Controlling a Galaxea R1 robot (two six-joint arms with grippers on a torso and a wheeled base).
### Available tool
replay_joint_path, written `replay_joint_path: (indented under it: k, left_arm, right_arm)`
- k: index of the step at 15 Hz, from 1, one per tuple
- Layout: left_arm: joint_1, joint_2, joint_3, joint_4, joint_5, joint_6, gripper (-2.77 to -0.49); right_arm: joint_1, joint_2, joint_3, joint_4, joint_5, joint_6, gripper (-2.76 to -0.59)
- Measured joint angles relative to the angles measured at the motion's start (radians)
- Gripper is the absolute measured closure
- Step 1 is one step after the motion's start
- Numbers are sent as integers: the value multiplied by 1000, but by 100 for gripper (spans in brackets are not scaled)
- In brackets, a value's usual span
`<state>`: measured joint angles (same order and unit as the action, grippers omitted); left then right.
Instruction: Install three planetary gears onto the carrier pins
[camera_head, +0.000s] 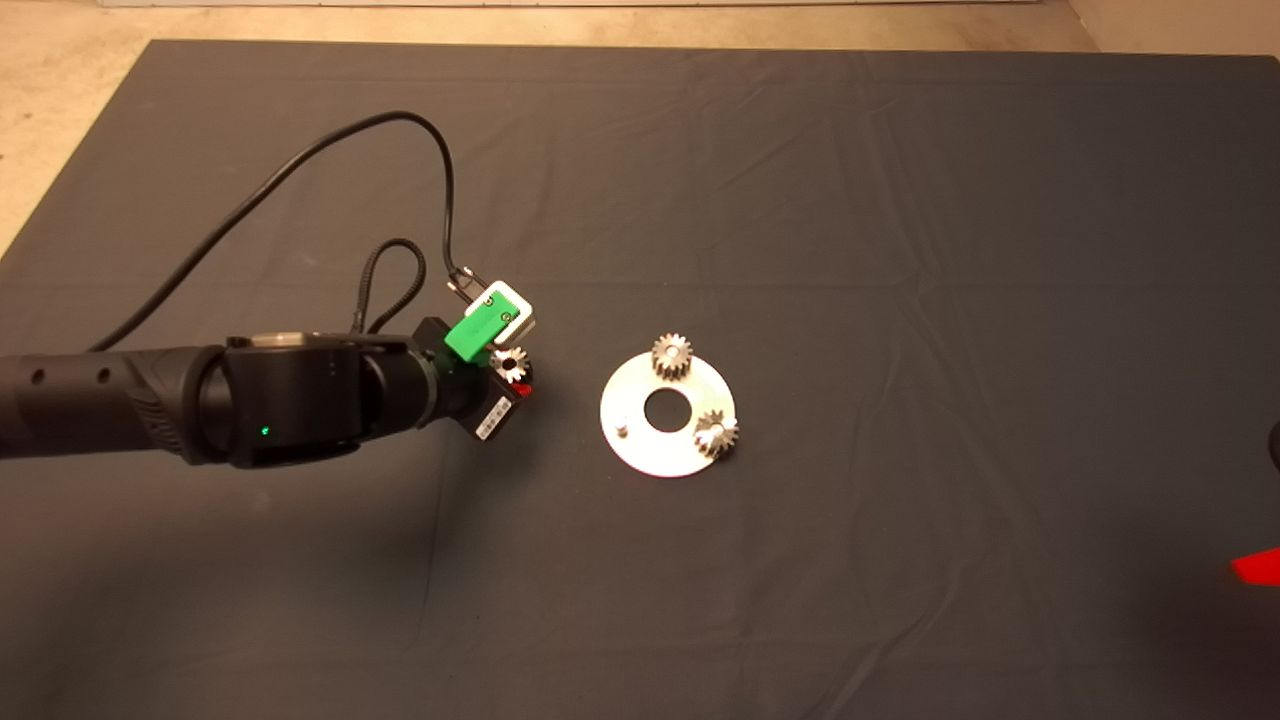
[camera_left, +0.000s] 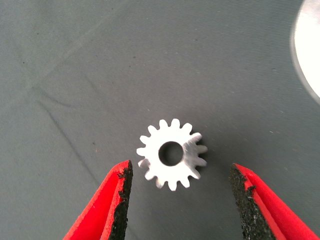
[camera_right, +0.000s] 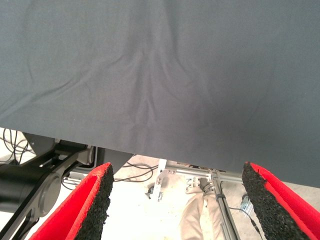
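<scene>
Third gear (camera_left: 172, 154) lies between open left tool (camera_left: 180, 200).

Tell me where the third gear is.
In the head view, the loose gear lies on the mat, left of the disc, between the left gripper's open fingers.

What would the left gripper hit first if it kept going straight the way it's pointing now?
Most likely the loose gear, which lies flat on the mat between the open left gripper fingers, touching neither pad. How much height remains above it is unclear.
</scene>
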<state>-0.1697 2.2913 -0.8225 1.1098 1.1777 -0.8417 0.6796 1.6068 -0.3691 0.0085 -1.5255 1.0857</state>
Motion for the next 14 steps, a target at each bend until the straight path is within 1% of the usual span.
replay_joint_path:
  k: [2,5,7,8,10,11,13,14]
  left_arm:
    - [0,6,-10,-3,-1,12,-131]
    - [0,6,-29,-6,-4,13,-131]
    - [0,8,-29,-17,-14,13,-131]
    - [0,9,-29,-20,-29,13,-131]
    - [0,10,-31,-23,-42,13,-131]
    - [0,12,-38,-25,-55,12,-131]
    - [0,16,-46,-26,-70,12,-131]
    - [0,17,-55,-27,-86,12,-131]
  right_arm:
    - [0,5,0,0,1,0,-189]
    - [0,5,0,0,0,0,-189]
    - [0,5,0,0,0,0,-189]
    - [0,5,0,0,1,0,-189]
    - [0,5,0,0,0,0,-189]
    - [0,5,0,0,1,0,-189]
    - [0,5,0,0,1,0,-189]
    - [0,5,0,0,1,0,-189]
